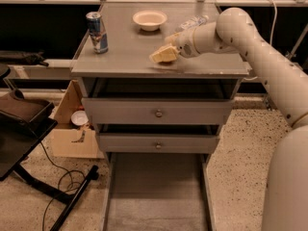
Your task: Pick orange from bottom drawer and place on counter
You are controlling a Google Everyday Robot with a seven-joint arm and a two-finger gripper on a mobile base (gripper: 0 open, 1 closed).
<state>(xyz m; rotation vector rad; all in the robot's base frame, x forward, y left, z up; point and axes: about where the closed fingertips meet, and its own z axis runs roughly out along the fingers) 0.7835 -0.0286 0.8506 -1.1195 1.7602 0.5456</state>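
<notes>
Claw: the claw (163,55) sits low over the front middle part of the desk (125,57), at or just above its surface; how far open it is, and whether it has hold of anything, I cannot tell
Arm: the pale arm (250,47) reaches in from the right, across the desk's right edge
Orange: cannot be made out anywhere in this view; whether the claw hides it, I cannot tell
Bottom drawer: the bottom drawer (156,191) is pulled well out toward the camera; its long grey floor shows between thin side walls
Upper drawers: two knobbed drawers (155,112) sit above it; both pushed in
On the desk: a can (97,32) upright near the left edge; a cream bowl (149,19) at the back centre; a clear bottle (192,22) lying on its side behind the claw
Floor: a cardboard box (72,138) left of the cabinet
</notes>
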